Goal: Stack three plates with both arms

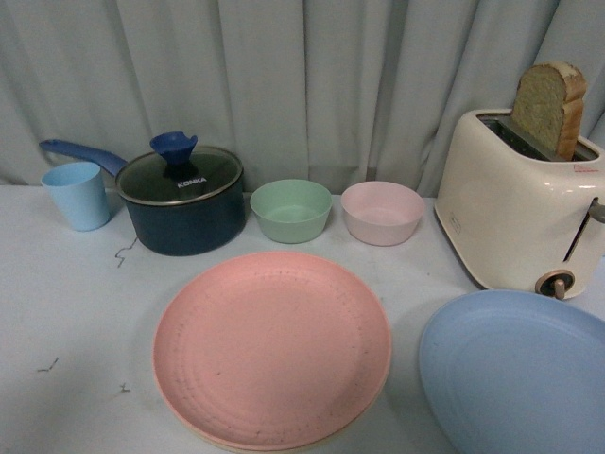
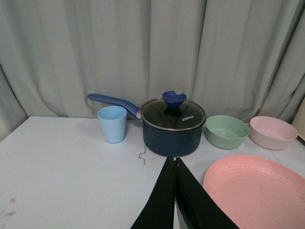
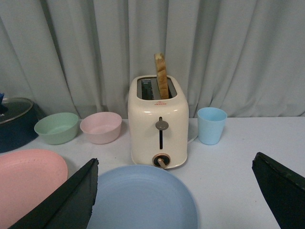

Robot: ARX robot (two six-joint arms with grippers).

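Grey curtains behind, I judge the blue plate (image 1: 515, 374) beside the toaster (image 1: 515, 213) stiff, light, best held by its rim; right gripper (image 3: 175, 162) gapes, left gripper (image 2: 174, 160) seemingly pinched together.

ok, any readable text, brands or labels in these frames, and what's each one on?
"KONKA": white print on the glass lid of the dark blue pot; it also reads in the left wrist view.
Red print near the top of the toaster: too small and blurred to read.
Small dark mark low on the toaster's side: unreadable.
Pink plate and blue plate: no text visible.
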